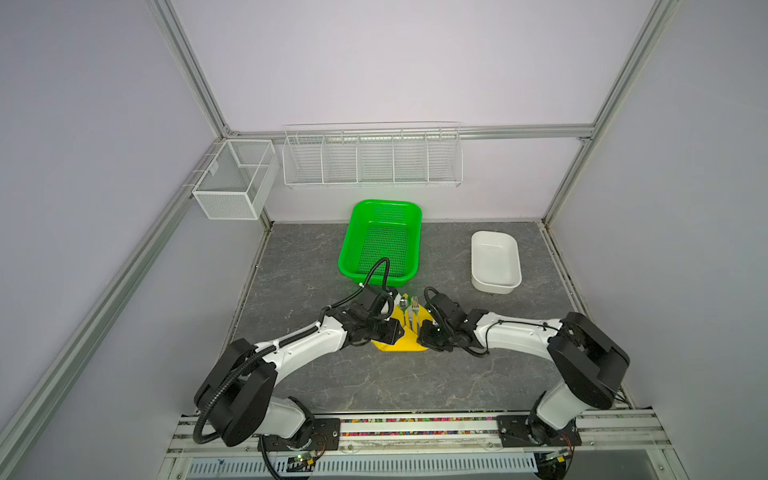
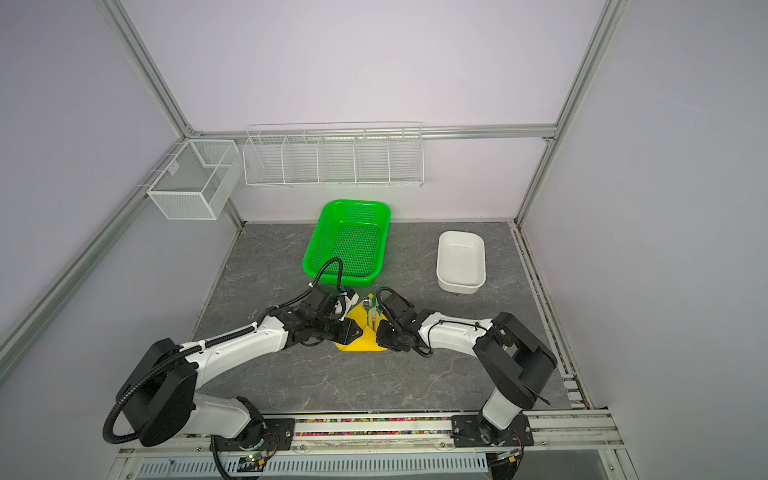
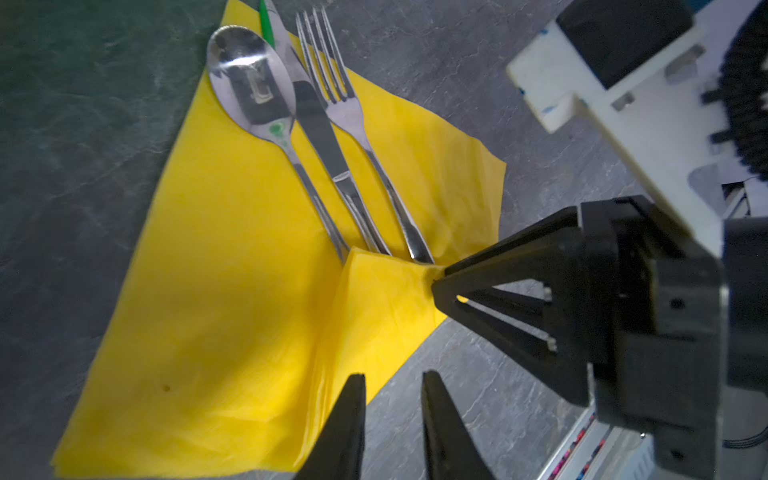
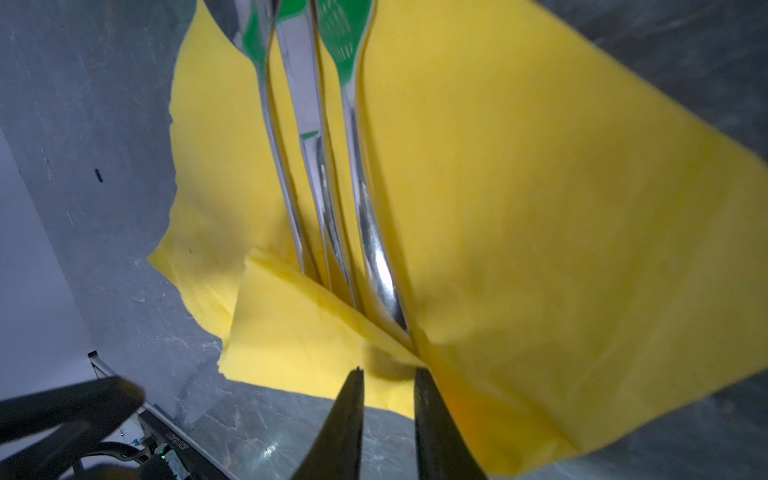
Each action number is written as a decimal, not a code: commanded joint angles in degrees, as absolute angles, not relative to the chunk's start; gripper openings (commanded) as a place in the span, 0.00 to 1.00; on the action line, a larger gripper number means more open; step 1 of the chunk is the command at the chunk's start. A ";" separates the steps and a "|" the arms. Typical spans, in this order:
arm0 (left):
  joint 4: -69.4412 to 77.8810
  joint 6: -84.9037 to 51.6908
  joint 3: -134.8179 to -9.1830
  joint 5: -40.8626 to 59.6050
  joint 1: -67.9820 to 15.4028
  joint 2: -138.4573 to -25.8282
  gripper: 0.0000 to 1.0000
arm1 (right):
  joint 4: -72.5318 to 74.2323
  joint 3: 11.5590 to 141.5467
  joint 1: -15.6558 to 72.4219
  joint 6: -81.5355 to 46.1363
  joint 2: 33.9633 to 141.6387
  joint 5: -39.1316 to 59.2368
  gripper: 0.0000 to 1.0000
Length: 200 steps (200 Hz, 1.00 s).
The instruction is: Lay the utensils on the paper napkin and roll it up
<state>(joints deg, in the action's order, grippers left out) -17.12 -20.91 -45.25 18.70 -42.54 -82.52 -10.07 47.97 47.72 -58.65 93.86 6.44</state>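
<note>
i'm seeing the right gripper (image 4: 388, 372) with its fingers parted at a folded-up corner of the paper napkin (image 3: 232, 291); in the left wrist view its tips (image 3: 438, 284) are a little apart at that yellow flap, which is raised over the handle ends. the left gripper (image 3: 392, 376) is hovering at the napkin's near edge with its jaws parted a little, bare table (image 1: 374, 382) showing between them and nothing in their grip that i can make out. one of its fingers (image 3: 351, 415) is overlapping the napkin's border.

the utensils are lying on the napkin side by side: spoon (image 3: 249, 79), knife (image 3: 320, 129) in the middle, fork (image 3: 349, 108). their handles are running under the lifted flap, and their heads are reaching to the napkin's opposite corner, the tines and knife tip poking just past its edge.

the napkin is lying on the table between the two wrists. beyond the napkin's far corner a green basket (image 1: 380, 245) is sitting near it, and a white tub (image 1: 495, 259) is standing well apart from the napkin on the right arm's side.
</note>
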 commanded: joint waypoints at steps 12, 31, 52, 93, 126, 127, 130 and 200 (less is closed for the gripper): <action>-13.55 -22.70 -47.87 25.26 -43.24 -87.53 0.21 | -10.99 48.61 47.74 -58.75 94.48 5.80 0.25; -12.79 -23.48 -48.50 26.16 -43.33 -90.17 0.20 | -10.66 48.51 47.82 -59.01 94.40 5.81 0.25; -12.04 -24.14 -49.13 26.14 -43.89 -91.86 0.19 | -10.55 48.47 47.86 -59.06 94.34 5.78 0.25; -13.10 -24.70 -50.22 25.63 -44.27 -95.24 0.17 | -10.22 48.31 47.99 -59.40 94.33 5.67 0.25; -13.50 -25.26 -50.45 24.60 -44.56 -97.22 0.15 | -9.69 48.14 48.14 -59.62 94.23 5.54 0.25; -13.52 -25.29 -50.45 24.43 -44.56 -97.26 0.15 | -9.68 48.15 48.11 -59.60 94.22 5.54 0.25; -13.73 -25.33 -50.49 24.17 -44.56 -97.41 0.15 | -9.67 48.16 48.08 -59.67 94.14 5.54 0.25; -14.44 -25.31 -49.99 22.59 -44.56 -98.09 0.13 | -12.30 43.54 46.32 -61.12 84.93 0.77 0.33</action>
